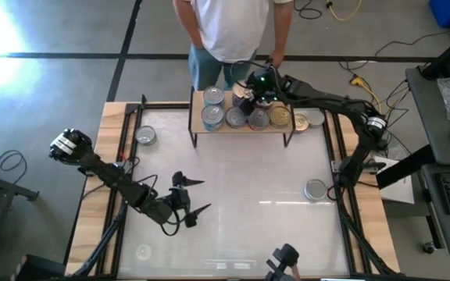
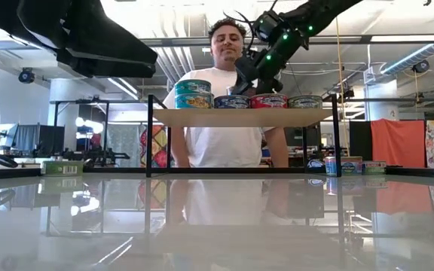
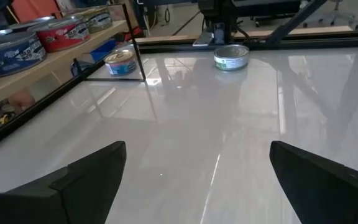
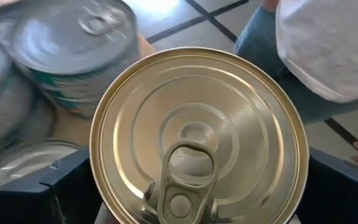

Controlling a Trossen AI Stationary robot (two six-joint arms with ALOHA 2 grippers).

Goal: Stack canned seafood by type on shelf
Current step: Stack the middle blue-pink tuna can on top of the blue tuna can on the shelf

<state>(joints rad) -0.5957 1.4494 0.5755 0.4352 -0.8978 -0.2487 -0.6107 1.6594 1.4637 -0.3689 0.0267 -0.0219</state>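
The shelf [image 1: 197, 105], a light-wood board on black legs, stands at the table's far edge and shows in the low view [image 2: 239, 117]. Several tins rest on it, among them a stack of two [image 2: 193, 93], a blue tin [image 2: 232, 101] and a red tin [image 2: 268, 101]. My right gripper [image 1: 250, 92] hovers over the shelf, open around a gold-topped tin [image 4: 197, 137]. My left gripper [image 1: 192, 197] waits open above the table's near left part, touching nothing. Loose tins sit on the table at left [image 1: 145, 136], at right [image 1: 316, 190] and beside the shelf's right end [image 1: 316, 119]. My right gripper has the gold-topped tin between its two open fingers [image 4: 61, 183], one on each side. The fingers come from above, pointing down. The tin sits level with its pull-tab lid up, among the tins on the shelf.
A person in a white shirt [image 1: 233, 27] stands just behind the shelf, with a hand [image 1: 276, 61] near my right arm. Black frame rails [image 1: 336, 148] run along the table's sides. The white tabletop [image 1: 241, 172] between the shelf and my left gripper holds nothing.
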